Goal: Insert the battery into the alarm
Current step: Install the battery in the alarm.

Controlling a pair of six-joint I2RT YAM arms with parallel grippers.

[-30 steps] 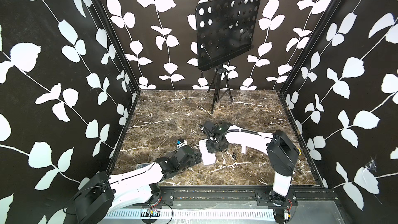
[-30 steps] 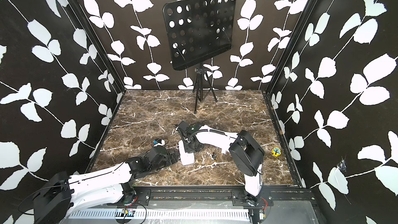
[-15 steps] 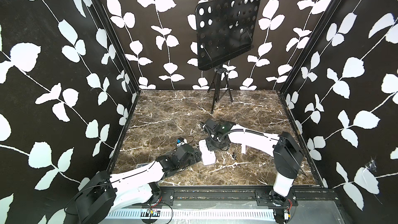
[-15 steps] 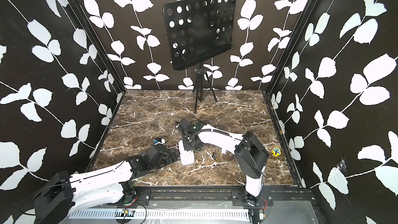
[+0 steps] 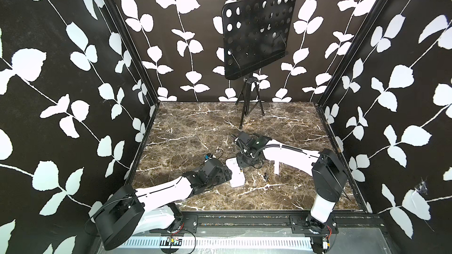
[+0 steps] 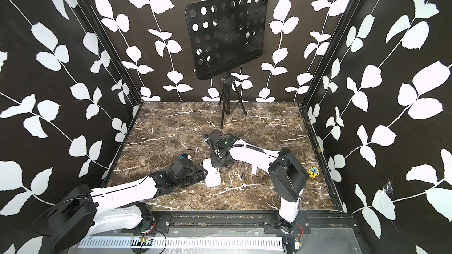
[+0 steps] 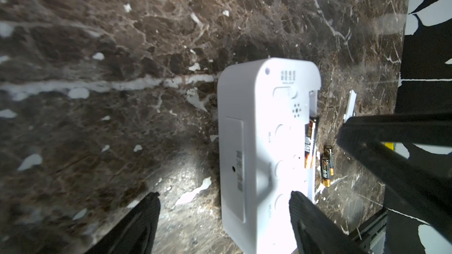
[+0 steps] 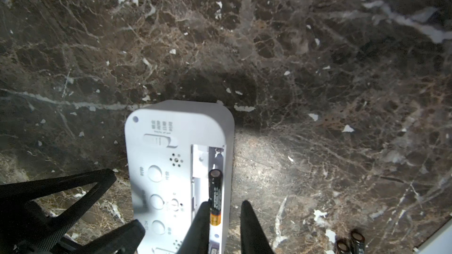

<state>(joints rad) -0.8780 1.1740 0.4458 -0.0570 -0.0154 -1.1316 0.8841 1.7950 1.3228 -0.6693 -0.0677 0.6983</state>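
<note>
Alarm (image 7: 256,142) lies face down on the table (image 8: 318,69), back up, batt. bay open along one long edge. Left gripper (image 7: 223,194) is at the long side opposite the bay, fingers wide apart, not squeezing. Right gripper (image 8: 226,206) sits over the bay, fingers a little apart. One finger touches the battery (image 8: 215,191) lying along the slot, unclamped; can't tell if it's seated. Two spare batteries (image 7: 327,167) lie near the right gripper. Alarm looks light, hollow, slick plastic, prob. slides when pushed, so hold it by the long sides. Battery's stiff, smooth, will roll; pinch mid-body. Small print on the alarm's back and the battery's black-and-copper label are both unreadable.
</note>
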